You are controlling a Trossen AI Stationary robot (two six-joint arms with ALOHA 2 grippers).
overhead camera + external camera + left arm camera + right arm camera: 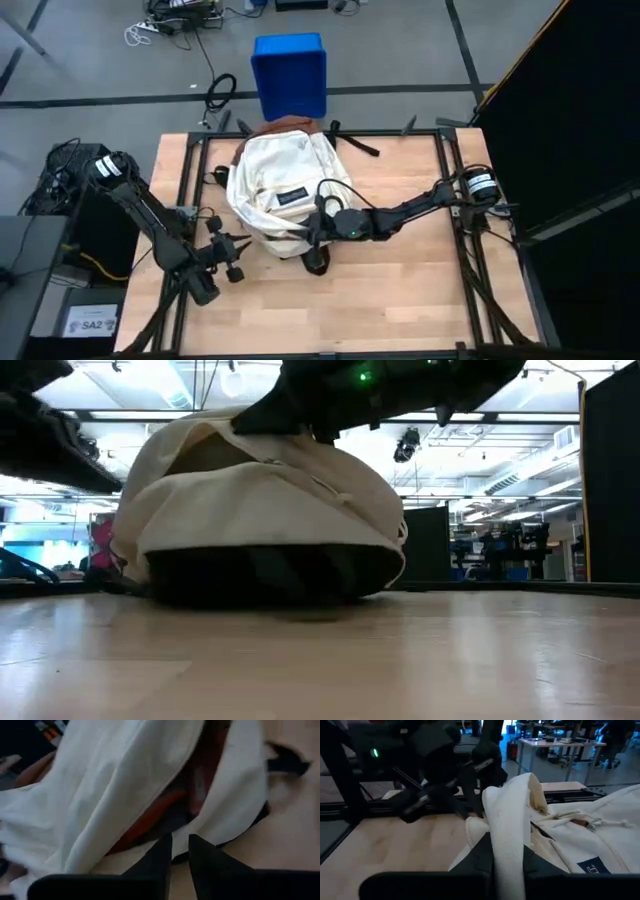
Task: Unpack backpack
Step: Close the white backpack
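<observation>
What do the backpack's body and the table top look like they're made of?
The backpack body looks like matte cream woven cloth, perhaps canvas: the weave shows on the flap that the right hand is shut on, and it creases softly. The table top looks like pale wood with a smooth finish: grain and plank lines show, though it may be laminate.

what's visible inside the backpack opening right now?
Through the backpack opening, the left wrist view shows an orange-red edge against a dark interior. What it belongs to is covered by cream fabric. The right gripper is pinching the opening's fabric edge; the left gripper hovers close by.
</observation>
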